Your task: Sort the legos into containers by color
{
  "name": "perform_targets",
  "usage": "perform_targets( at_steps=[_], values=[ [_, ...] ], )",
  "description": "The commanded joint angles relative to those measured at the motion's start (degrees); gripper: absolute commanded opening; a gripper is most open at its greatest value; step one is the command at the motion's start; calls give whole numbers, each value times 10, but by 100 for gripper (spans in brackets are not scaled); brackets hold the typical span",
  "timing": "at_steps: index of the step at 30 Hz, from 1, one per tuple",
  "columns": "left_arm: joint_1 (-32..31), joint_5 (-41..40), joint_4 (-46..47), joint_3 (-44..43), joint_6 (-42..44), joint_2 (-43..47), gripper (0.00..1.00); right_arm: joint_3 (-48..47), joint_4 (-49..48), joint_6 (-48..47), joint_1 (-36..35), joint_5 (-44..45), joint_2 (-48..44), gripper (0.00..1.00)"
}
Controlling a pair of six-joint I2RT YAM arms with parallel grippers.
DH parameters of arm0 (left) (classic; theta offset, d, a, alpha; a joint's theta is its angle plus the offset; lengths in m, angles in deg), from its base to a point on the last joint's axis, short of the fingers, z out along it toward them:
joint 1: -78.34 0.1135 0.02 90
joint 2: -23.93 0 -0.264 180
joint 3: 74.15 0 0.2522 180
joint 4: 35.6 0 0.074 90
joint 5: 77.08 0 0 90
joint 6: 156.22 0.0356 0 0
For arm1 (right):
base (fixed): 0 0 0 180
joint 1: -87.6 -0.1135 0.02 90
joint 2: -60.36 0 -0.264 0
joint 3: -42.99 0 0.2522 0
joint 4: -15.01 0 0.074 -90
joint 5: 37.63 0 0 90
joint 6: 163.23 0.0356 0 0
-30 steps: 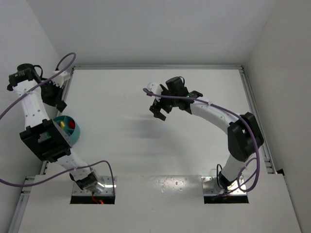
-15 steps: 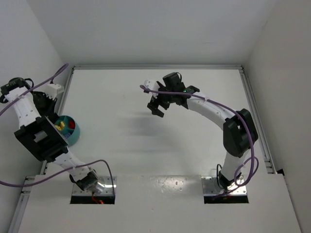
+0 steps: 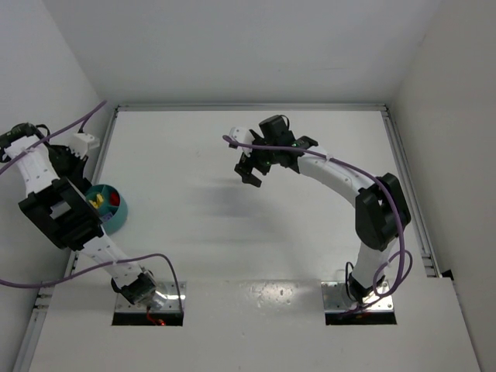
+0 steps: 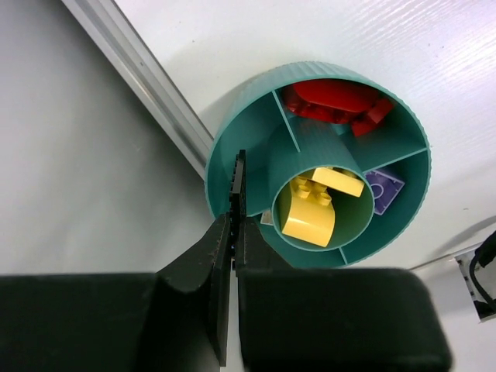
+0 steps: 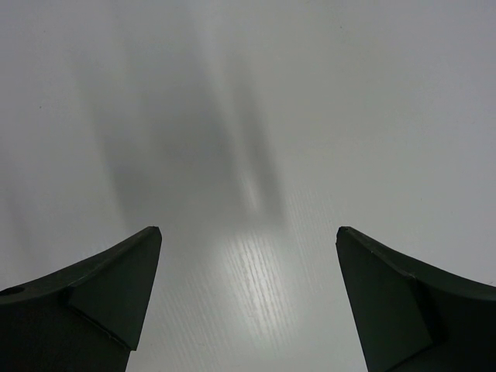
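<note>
The container, a round teal bowl (image 4: 232, 132) with inner dividers, sits at the table's left edge and shows as the bowl (image 3: 118, 219) in the top view. Two yellow legos (image 4: 310, 213) lie in its round middle cup. A red lego (image 4: 333, 101) fills one outer compartment and a pale purple lego (image 4: 385, 188) another. My left gripper (image 4: 237, 167) hangs above the bowl's left rim, shut, with a thin black piece between its jaws. Over the middle of the table my right gripper (image 5: 248, 232) stands open and holds nothing; in the top view the right gripper (image 3: 249, 167) is far from the bowl.
An aluminium rail (image 4: 147, 85) runs along the table's left edge right beside the bowl, with the grey wall (image 4: 62, 170) behind it. Only bare white table (image 5: 256, 116) lies under the right gripper. Purple cables (image 3: 93, 267) loop round both arms.
The left arm's wrist has come down above the bowl, still shut. The right gripper shifted slightly forward and left, then held still.
</note>
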Motion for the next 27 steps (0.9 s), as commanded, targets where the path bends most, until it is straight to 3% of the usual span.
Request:
perform_targets(
  at_steps=[1,12,16,22,27],
  values=[
    [6,30,-6,-22,32,19,0,-13,-4,8,-3,1,-6,95],
    [6,35,-6,26,44,14,0,-29,1,8,-3,7,0,95],
    [6,35,-6,32,44,3,6,-29,6,8,-3,7,0,95],
    [1,35,-6,32,38,-2,29,-29,6,8,-3,12,0,95],
    [1,35,-6,-12,-12,-30,39,-29,6,8,-3,12,0,95]
  ],
)
